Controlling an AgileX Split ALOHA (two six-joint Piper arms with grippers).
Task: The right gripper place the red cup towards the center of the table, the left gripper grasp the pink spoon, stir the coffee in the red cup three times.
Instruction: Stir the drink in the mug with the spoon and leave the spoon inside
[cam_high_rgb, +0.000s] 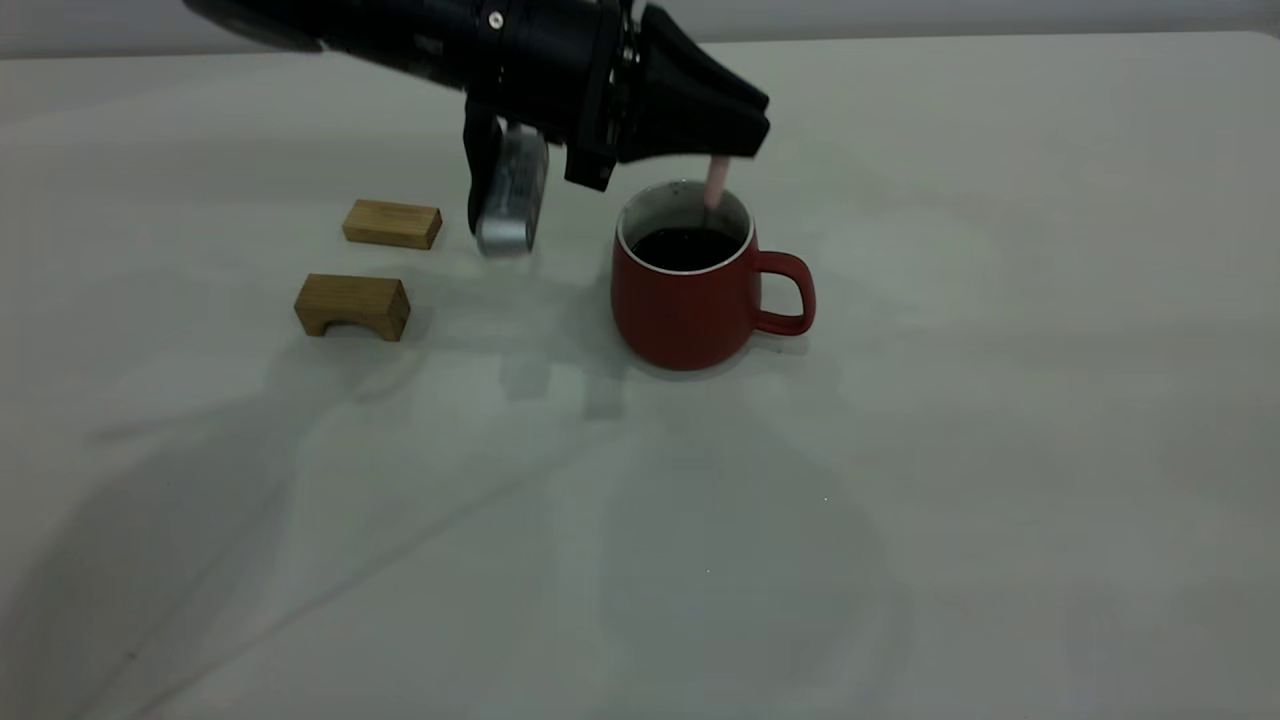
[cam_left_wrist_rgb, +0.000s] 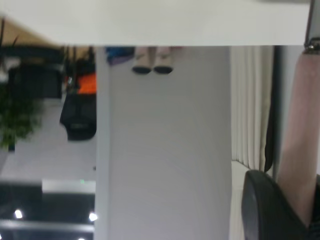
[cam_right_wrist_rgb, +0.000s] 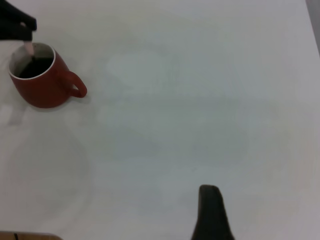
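Observation:
The red cup (cam_high_rgb: 690, 310) stands upright near the middle of the table (cam_high_rgb: 1000, 450), its handle pointing right, with dark coffee (cam_high_rgb: 690, 247) inside. My left gripper (cam_high_rgb: 735, 150) hovers just above the cup's far rim, shut on the pink spoon (cam_high_rgb: 716, 180). The spoon hangs upright into the coffee and its bowl is hidden. In the left wrist view the pink handle (cam_left_wrist_rgb: 300, 140) lies against a dark finger (cam_left_wrist_rgb: 265, 210). My right gripper (cam_right_wrist_rgb: 205, 220) is well away from the cup (cam_right_wrist_rgb: 42, 87). Only one dark finger of it shows, with nothing against it.
Two small wooden blocks (cam_high_rgb: 392, 223) (cam_high_rgb: 352, 305) lie left of the cup. The left arm's silver-grey box (cam_high_rgb: 510, 205) hangs low between the blocks and the cup. The table's edge runs along the back.

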